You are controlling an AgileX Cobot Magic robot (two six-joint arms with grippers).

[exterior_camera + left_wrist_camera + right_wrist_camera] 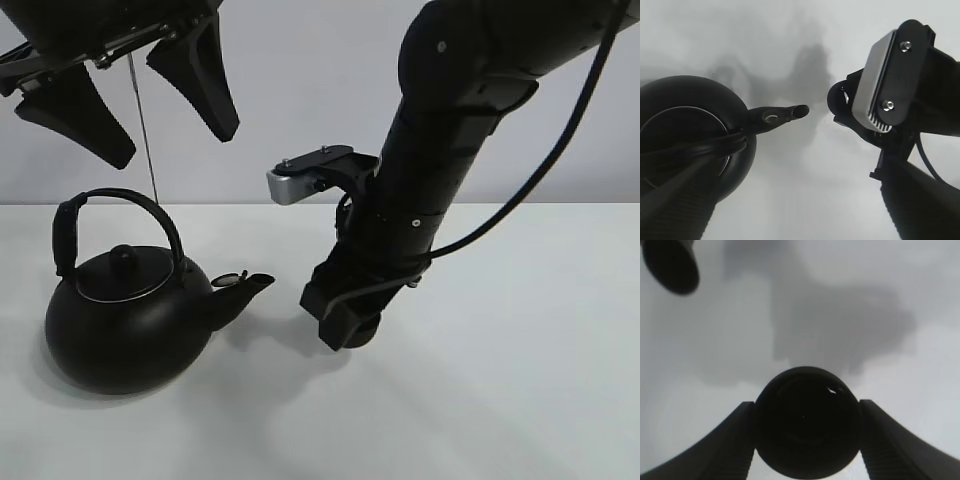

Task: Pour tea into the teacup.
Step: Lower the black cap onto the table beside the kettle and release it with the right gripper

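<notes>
Because it is small, round and handleless, the teacup [807, 427] looks light and stiff, probably ceramic and so chippable. Its matte wall should give fair friction. The best hold is across its widest part from opposite sides. The right hand [806, 404] takes it just so, closed on it with one finger against each side. The cup sits low at the counter [520, 380], just beyond the kettle's spout [245, 285]. I cannot tell whether it rests there. Its axis stands upright, mouth upward.

The black kettle [125, 310] looks rigid and far heavier, more so if full, and its arched handle [120, 195] is the place to grip it. Its long axis runs level from belly to spout, and the spout points toward the cup. The left hand [170, 142] hangs above that handle, spread wide and holding nothing.
</notes>
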